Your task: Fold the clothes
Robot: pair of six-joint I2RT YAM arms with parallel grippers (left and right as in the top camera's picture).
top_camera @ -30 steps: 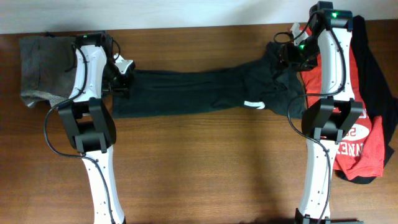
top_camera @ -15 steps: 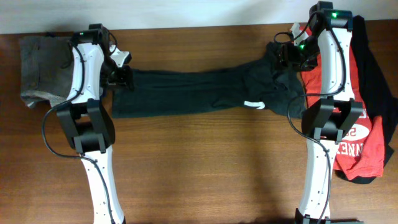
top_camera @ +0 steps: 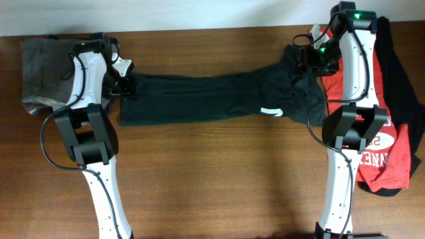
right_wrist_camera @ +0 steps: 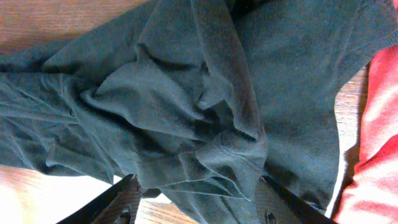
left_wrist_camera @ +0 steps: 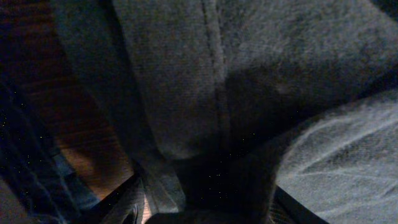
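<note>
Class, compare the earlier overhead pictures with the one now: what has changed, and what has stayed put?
The left gripper shifted back and leftward from the black T-shirt's left end, toward the folded grey garment. Whether it let go of the cloth is unclear. The shirt, the right gripper at its other end and the red T-shirt stayed put.

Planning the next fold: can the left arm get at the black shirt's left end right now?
Probably yes: the left gripper sits right at that end of the black shirt, with cloth between its jaws and nothing in the way.
</note>
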